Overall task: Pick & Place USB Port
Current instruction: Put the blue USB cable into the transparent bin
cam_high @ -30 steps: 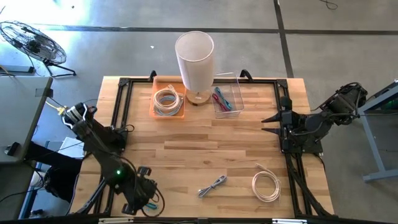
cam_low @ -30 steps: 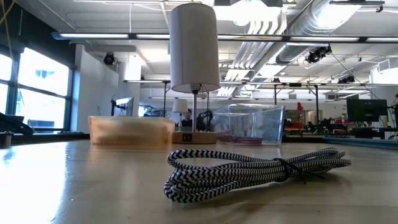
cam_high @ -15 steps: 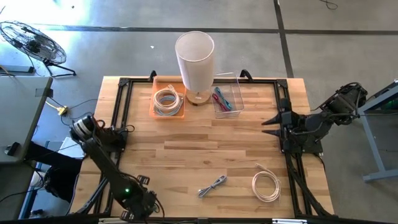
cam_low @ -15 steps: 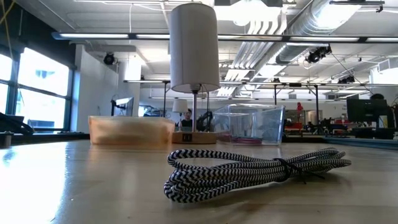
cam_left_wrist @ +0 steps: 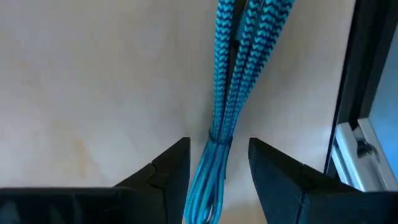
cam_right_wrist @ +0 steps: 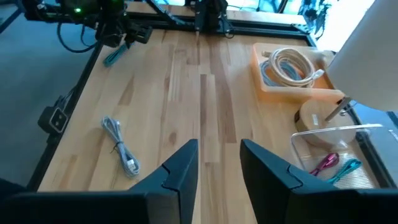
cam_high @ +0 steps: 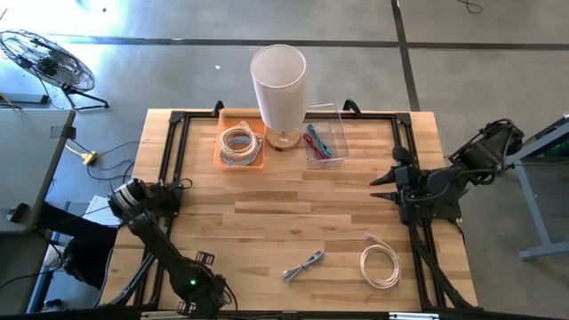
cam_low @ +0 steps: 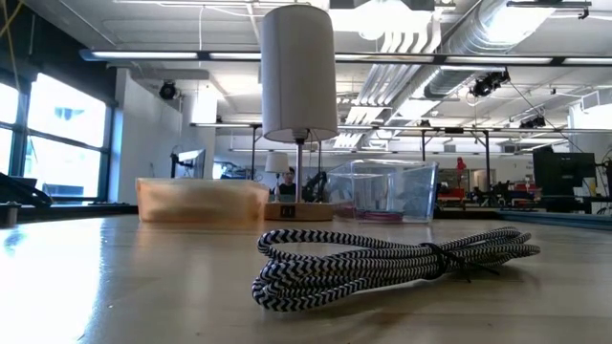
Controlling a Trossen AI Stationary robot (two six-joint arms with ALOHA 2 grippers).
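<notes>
A blue braided cable bundle (cam_left_wrist: 227, 93) lies flat on the table near its near left corner, also seen in the right wrist view (cam_right_wrist: 115, 56). My left gripper (cam_left_wrist: 217, 149) hangs over it, open, with a finger on either side of the tied part and a gap at each. In the high view my left gripper (cam_high: 197, 293) hides the cable. My right gripper (cam_high: 380, 187) is open above the table's right edge, touching nothing (cam_right_wrist: 217, 168). A black-and-white braided cable (cam_high: 304, 264) lies near the near edge (cam_low: 382, 268).
A white coiled cable (cam_high: 380, 266) lies right of the braided one. At the far edge stand an orange tray (cam_high: 222, 158) with a white coil, a lamp (cam_high: 278, 84) and a clear bin (cam_high: 336, 133) with coloured cables. Bare wood lies in the middle.
My left arm has folded: its elbow has swung toward the near edge, and the gripper has drawn back toward the near left corner. My right gripper has edged a little toward the near edge. The cables have kept still.
</notes>
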